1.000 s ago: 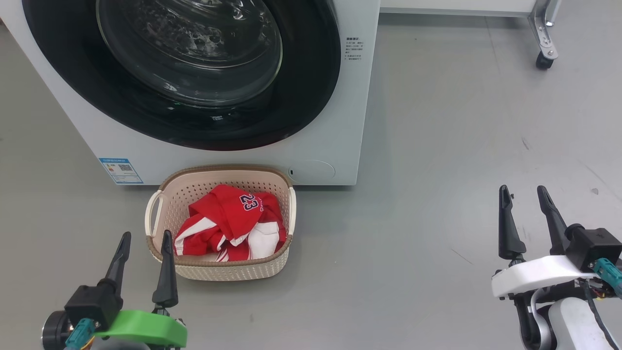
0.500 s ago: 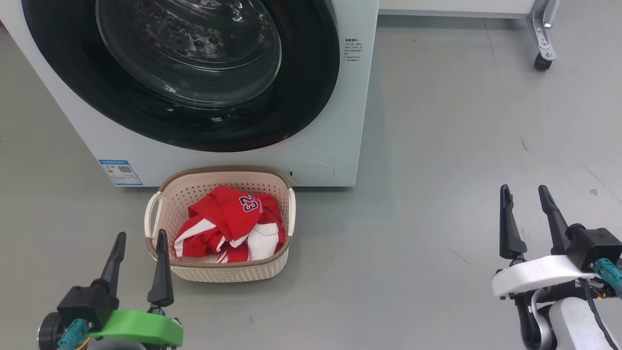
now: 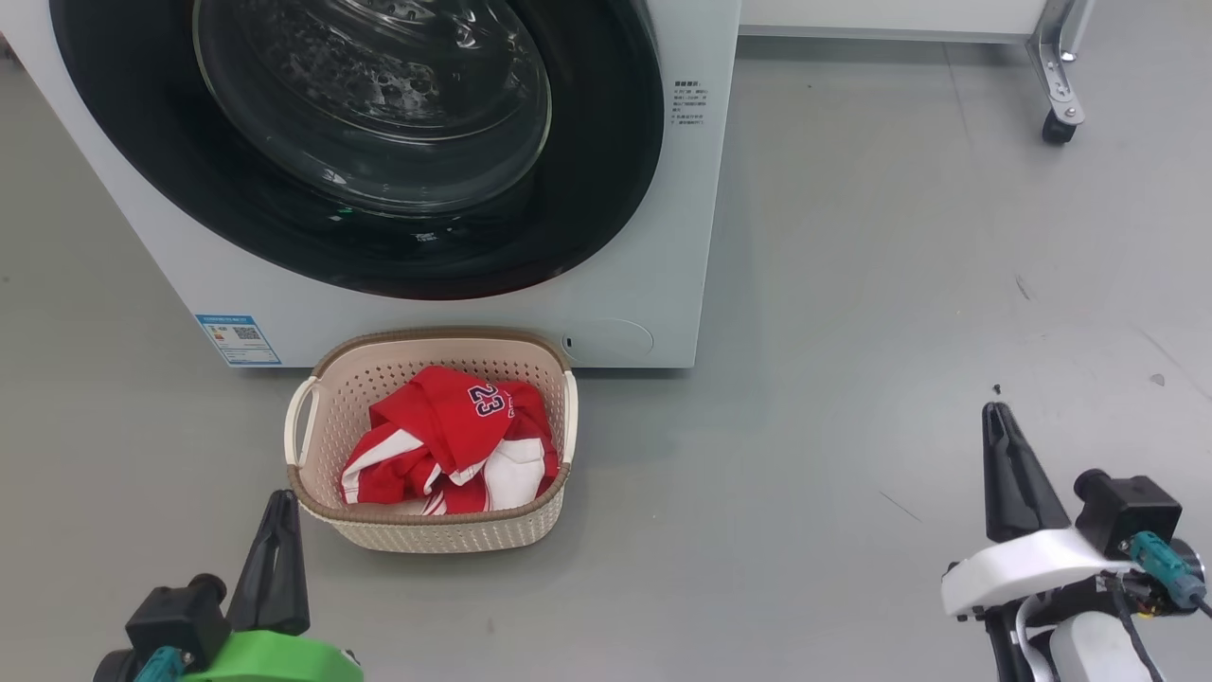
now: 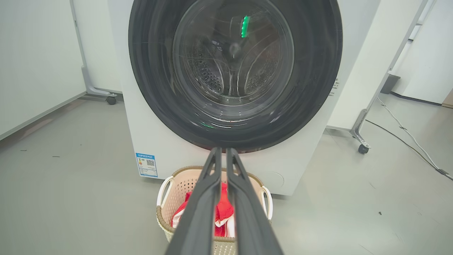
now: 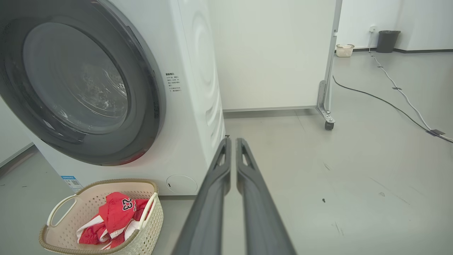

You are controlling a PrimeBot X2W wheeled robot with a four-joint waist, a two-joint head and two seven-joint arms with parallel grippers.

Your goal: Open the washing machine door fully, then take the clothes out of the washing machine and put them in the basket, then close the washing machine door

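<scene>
**A:** What could go wrong from here?

**B:** Mostly the latch. The washing machine door (image 3: pixel 369 142) lies flush against the washing machine (image 3: pixel 663 237), but I cannot tell whether it has caught. If it hasn't, it could swing out over the basket (image 3: pixel 445 535), which stands on the floor (image 3: pixel 852 379) hard against the machine's front, right under the door's lower edge.

**A:** And the arms?

**B:** The left gripper (image 3: pixel 279 497) hangs just beside the basket's near left corner, apart from it. I'd judge a careless forward move would shove the basket along the floor or tip it. The right gripper (image 3: pixel 994 417) is well apart, over bare floor to the right of the machine.

**A:** Is either one holding anything?

**B:** No. Each has its fingers drawn together with only a thin slit between them, and nothing is in either one.

**A:** What's in the containers?

**B:** The clothes (image 3: pixel 445 440) lie bunched inside the basket, number 23 upward, below the rim as far as I can see. Through the door's glass the drum (image 4: pixel 230 71) shows bare steel and no fabric, though reflections blur part of it. In the right wrist view, a second small basket (image 5: pixel 344 50) and a dark bin (image 5: pixel 387 40) stand far off by the wall, their contents too small to make out.

**A:** So how far along is it?

**B:** By my judgement, as good as done, if that latch holds.
</scene>
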